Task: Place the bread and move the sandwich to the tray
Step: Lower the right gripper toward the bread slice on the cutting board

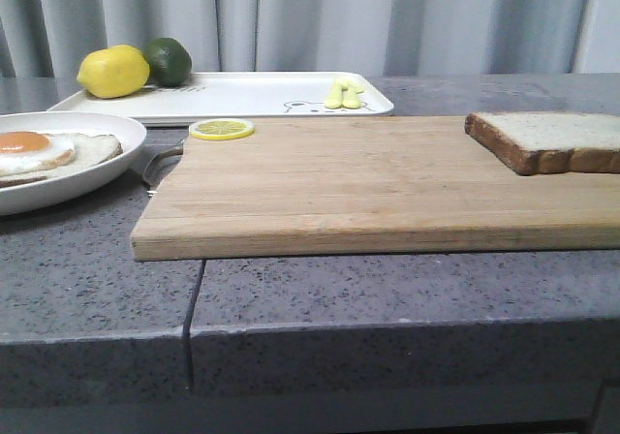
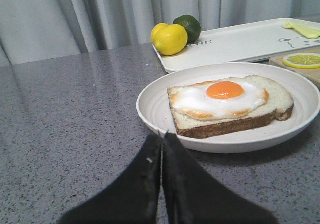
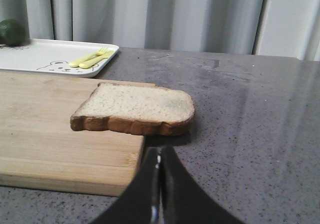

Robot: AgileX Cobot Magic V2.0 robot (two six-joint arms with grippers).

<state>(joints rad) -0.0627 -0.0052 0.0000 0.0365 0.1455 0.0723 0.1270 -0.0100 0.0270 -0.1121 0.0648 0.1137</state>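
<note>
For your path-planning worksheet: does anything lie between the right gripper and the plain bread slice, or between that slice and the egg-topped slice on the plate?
Nothing visible separates the right gripper from the bread; only bare counter and board edge lie between. Toward the sandwich on its plate, the cutting board is bare except a lemon slice at its far corner, beside that path.

2 bread slices (image 1: 547,141), 1 egg (image 2: 220,96), 1 lemon (image 1: 112,71), 1 avocado (image 1: 170,59).

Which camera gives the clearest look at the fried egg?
The left wrist view: the fried egg lies close and whole on its slice on the plate. The front view catches it low and cut off at the frame's edge. The right wrist view misses it.
</note>
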